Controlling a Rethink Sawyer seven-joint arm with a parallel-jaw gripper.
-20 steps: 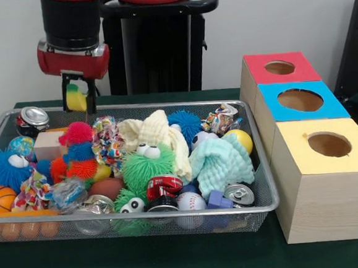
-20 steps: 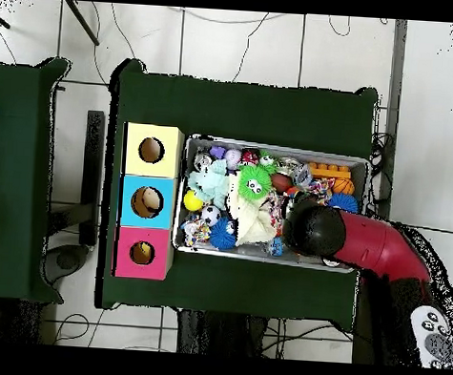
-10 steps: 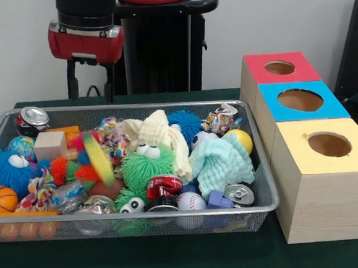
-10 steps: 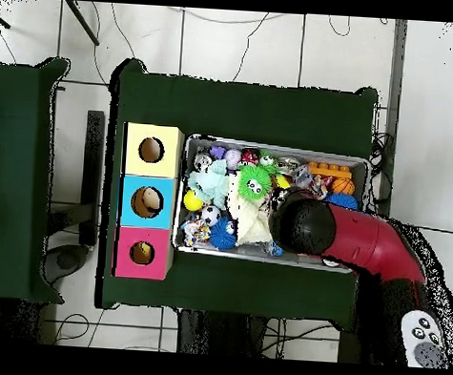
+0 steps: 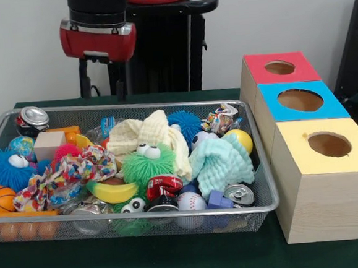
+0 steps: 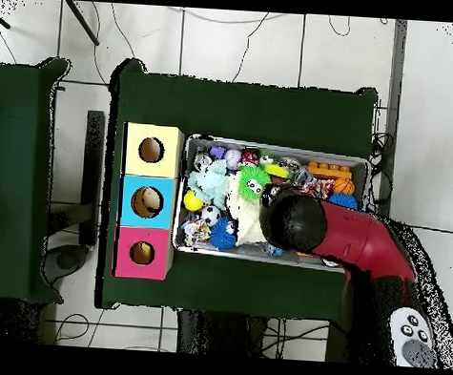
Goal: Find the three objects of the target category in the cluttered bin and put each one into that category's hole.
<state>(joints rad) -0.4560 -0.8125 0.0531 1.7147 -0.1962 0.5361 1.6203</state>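
The gripper (image 5: 103,84) hung spread and empty above the far rim of the wire bin (image 5: 268,204), evidently clear of the clutter; a yellow banana (image 5: 111,192), perhaps a target, lay near the front among toys; the three holed boxes (image 5: 300,99) stood right.

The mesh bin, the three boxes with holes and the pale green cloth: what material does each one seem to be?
The silver mesh bin looks like metal wire: fine see-through grid, shiny rim. The three boxes with holes look like light wood, with visible grain and matte painted tops. The pale green cloth seems soft knitted or waffle-textured fabric, judging by its bumpy folds.
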